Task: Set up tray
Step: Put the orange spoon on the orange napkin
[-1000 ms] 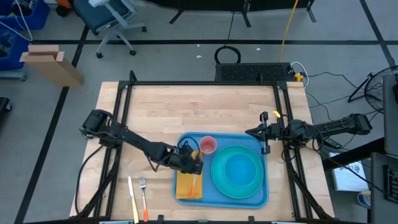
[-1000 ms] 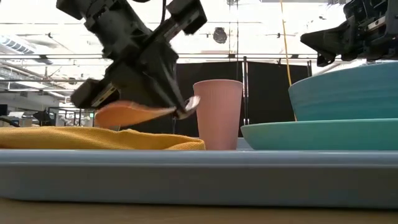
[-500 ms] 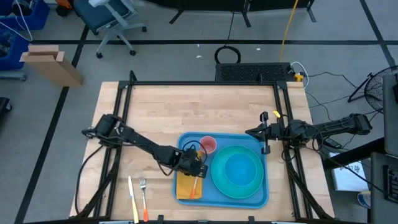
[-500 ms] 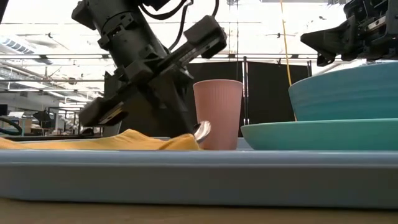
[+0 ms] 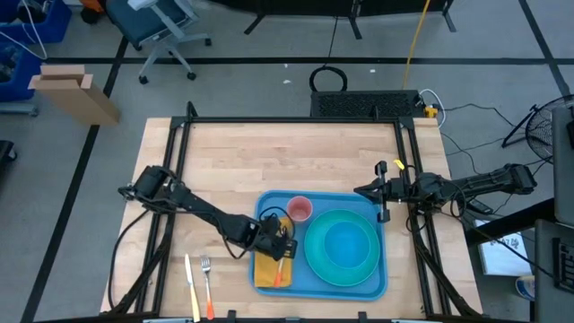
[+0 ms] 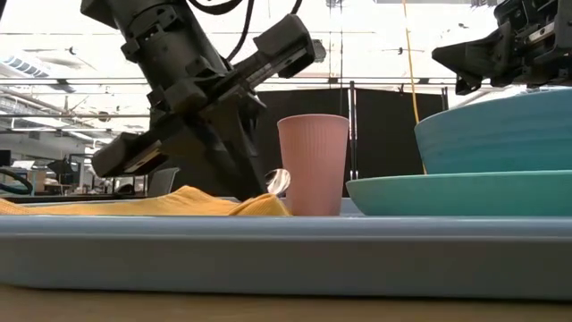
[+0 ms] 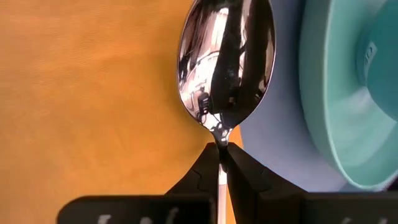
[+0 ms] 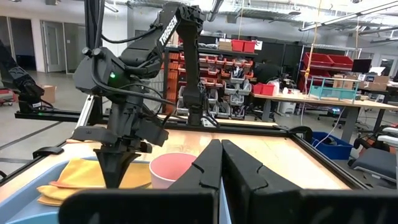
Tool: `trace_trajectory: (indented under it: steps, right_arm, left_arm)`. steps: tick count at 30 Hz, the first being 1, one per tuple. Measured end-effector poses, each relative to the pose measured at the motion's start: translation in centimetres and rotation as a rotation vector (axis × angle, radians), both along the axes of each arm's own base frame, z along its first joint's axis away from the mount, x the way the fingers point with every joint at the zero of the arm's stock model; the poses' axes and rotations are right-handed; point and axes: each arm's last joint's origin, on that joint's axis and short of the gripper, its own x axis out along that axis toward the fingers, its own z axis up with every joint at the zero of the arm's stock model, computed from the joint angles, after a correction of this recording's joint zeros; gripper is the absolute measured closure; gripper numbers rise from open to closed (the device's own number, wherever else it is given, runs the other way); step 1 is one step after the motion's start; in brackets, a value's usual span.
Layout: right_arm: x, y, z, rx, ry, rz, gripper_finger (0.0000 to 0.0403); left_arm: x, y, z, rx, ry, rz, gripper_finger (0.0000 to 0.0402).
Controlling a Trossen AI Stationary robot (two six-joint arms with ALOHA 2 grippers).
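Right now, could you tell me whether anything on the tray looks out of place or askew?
Nothing stands out. The tray holds the orange napkin, pink cup and turquoise dishes neatly; the left gripper holds a spoon over the napkin's edge.

left arm: stretched diagonally from the desk's left edge toward its centre front, wrist pitched downward | left end effector: low, fingers pinched tight together | right arm: folded along the desk's right edge, held level | right end effector: raised, fingers pressed together, pointing toward the left arm
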Motion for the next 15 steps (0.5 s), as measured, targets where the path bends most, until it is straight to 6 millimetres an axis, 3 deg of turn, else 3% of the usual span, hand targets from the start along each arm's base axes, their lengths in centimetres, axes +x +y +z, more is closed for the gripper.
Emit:
trace_trajectory:
  steps: [8, 15]
  right_arm:
    - [0.0, 0.0, -0.03, -0.001, 0.003, 0.0, 0.0403]
    - [0.0, 0.0, -0.03, -0.001, 0.003, 0.0, 0.0403]
  left_arm:
    - [-0.28, 0.18, -0.19, 0.019, 0.029, 0.035, 0.0377]
    - [-0.28, 0.2, -0.19, 0.023, 0.031, 0.025, 0.031]
